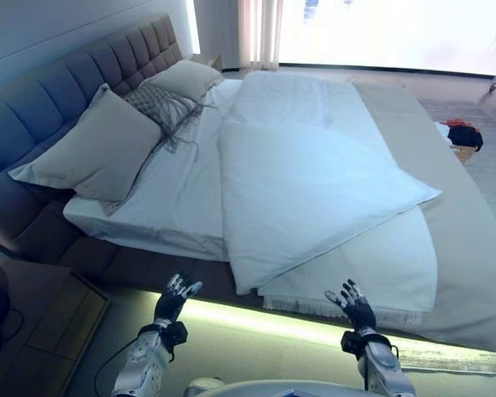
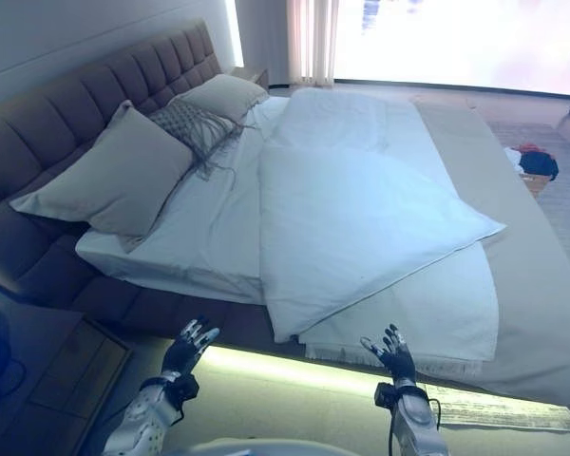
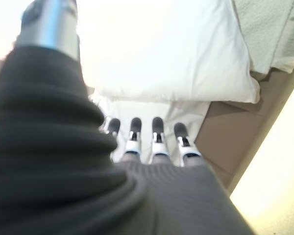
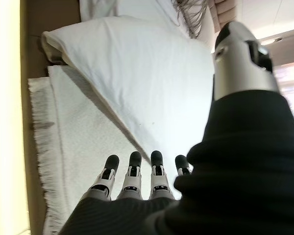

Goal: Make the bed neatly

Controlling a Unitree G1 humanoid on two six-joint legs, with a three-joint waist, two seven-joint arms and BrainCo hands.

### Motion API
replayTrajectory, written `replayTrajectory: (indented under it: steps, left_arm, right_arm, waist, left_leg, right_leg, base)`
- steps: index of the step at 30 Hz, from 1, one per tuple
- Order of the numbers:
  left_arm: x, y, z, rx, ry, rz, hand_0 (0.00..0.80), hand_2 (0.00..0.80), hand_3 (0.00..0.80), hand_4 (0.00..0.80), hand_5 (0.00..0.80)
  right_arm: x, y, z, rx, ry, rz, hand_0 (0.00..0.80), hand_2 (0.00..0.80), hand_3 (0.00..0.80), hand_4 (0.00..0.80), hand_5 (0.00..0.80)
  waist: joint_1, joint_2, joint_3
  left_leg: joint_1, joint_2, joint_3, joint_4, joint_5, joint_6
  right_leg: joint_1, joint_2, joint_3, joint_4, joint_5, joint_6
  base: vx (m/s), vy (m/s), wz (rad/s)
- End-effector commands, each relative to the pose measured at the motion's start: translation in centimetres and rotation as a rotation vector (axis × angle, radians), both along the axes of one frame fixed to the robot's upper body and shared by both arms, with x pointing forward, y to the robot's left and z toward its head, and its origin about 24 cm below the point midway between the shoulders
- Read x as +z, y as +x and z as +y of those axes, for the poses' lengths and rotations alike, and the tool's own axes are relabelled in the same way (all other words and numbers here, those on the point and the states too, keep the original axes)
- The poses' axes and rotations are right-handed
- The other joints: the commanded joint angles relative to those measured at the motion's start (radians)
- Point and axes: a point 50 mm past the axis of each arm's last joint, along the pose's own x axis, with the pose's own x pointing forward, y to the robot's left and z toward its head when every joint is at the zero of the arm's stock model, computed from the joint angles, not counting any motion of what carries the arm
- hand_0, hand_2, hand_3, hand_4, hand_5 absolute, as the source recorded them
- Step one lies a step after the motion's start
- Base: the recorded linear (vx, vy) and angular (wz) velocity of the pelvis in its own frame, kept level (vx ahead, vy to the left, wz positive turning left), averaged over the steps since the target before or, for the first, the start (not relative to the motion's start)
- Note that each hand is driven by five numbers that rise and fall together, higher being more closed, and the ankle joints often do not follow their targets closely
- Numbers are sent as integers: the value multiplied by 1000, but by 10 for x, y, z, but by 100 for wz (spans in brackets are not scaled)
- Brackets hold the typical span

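Nearest me, at six o'clock, both my hands hover off the side of the bed, touching nothing. My left hand [image 1: 173,299] is open with fingers straight, at about seven o'clock; my right hand [image 1: 355,305] at five o'clock is likewise open, fingers spread and empty.

Just beyond my right hand, the cream fringed woven throw [image 1: 380,273] hangs over the bed's near edge. On top of it, towards twelve o'clock, lies the white puffy duvet [image 1: 306,190], folded back on itself and skewed, one corner dangling over the edge between my hands, another pointing to three o'clock. I judge it light, soft and limp: it will sag and drag rather than slide as one piece, so I would pinch it at that near hanging corner and along the near hem, one hand each.

Beneath spreads the beige bedspread [image 1: 463,240]. Farther off, at ten o'clock, a large grey square pillow [image 1: 99,149] leans on the grey tufted headboard [image 1: 83,74], with a patterned tasselled cushion [image 1: 159,106] and a second grey pillow [image 1: 186,78] beyond.
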Motion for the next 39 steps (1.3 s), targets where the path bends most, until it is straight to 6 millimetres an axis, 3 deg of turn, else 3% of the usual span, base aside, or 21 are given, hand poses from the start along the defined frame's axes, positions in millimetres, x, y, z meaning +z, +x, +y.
replayTrajectory:
  steps: [1, 11, 18, 24, 32, 34, 36, 39]
  left_arm:
    - [21, 30, 3, -22, 27, -137, 0, 0, 0, 0, 0]
    - [17, 28, 2, -18, 44, -122, 0, 0, 0, 0, 0]
    - [17, 24, -1, -35, 26, -114, 0, 0, 0, 0, 0]
    - [15, 19, -4, -45, 13, -101, 0, 0, 0, 0, 0]
    - [18, 25, -2, -26, 13, -97, 0, 0, 0, 0, 0]
    - [18, 25, -3, -27, 21, -94, 0, 0, 0, 0, 0]
    - [16, 23, -4, -41, 40, -85, 0, 0, 0, 0, 0]
    - [15, 26, -3, -44, 56, -73, 0, 0, 0, 0, 0]
  right_arm:
    - [26, 33, -2, -37, 48, -180, 0, 0, 0, 0, 0]
    - [26, 32, 2, -26, 60, -177, 0, 0, 0, 0, 0]
    - [16, 18, 11, -28, 118, -130, 0, 0, 0, 0, 0]
    - [19, 17, 12, -39, 108, -145, 0, 0, 0, 0, 0]
    - [21, 20, 8, -63, 110, -170, 0, 0, 0, 0, 0]
    - [23, 21, 7, -74, 119, -190, 0, 0, 0, 0, 0]
    - [25, 19, 7, -85, 127, -202, 0, 0, 0, 0, 0]
    - [25, 14, 5, -75, 130, -196, 0, 0, 0, 0, 0]
  waist:
    - [1, -9, 31]
    - [-7, -5, 36]
    - [-4, -2, 34]
    - [-8, -1, 49]
    - [2, 6, 76]
    - [3, 15, 79]
    - [-5, 31, 88]
    - [-29, 63, 106]
  left_leg:
    - [5, -33, 41, 24, -30, 42]
    - [4, -35, 43, 22, -30, 39]
    - [7, -39, 44, 28, -36, 47]
    - [-9, -62, 37, 86, -62, 79]
    - [-41, -114, -10, 127, -74, 127]
    - [-46, -131, -30, 128, -77, 144]
    - [-54, -149, -50, 140, -79, 166]
    - [-47, -170, -60, 145, -76, 185]
  right_leg:
    - [-34, 49, -9, 34, 28, -36]
    - [-36, 43, -11, 32, 30, -32]
    - [-39, 28, -14, 42, 29, -27]
    - [-66, -7, 1, 126, 8, -20]
    - [-123, -57, 37, 224, 27, -7]
    - [-152, -81, 57, 313, 43, -5]
    - [-223, -106, 89, 493, 81, -13]
    - [-328, -101, 128, 690, 113, -43]
  base:
    - [0, 0, 0]
    - [0, 0, 0]
    - [5, 27, 0]
    - [3, 67, 0]
    - [-1, 89, -1]
    - [-22, 188, -4]
    - [-24, 250, 4]
    - [43, 264, 12]
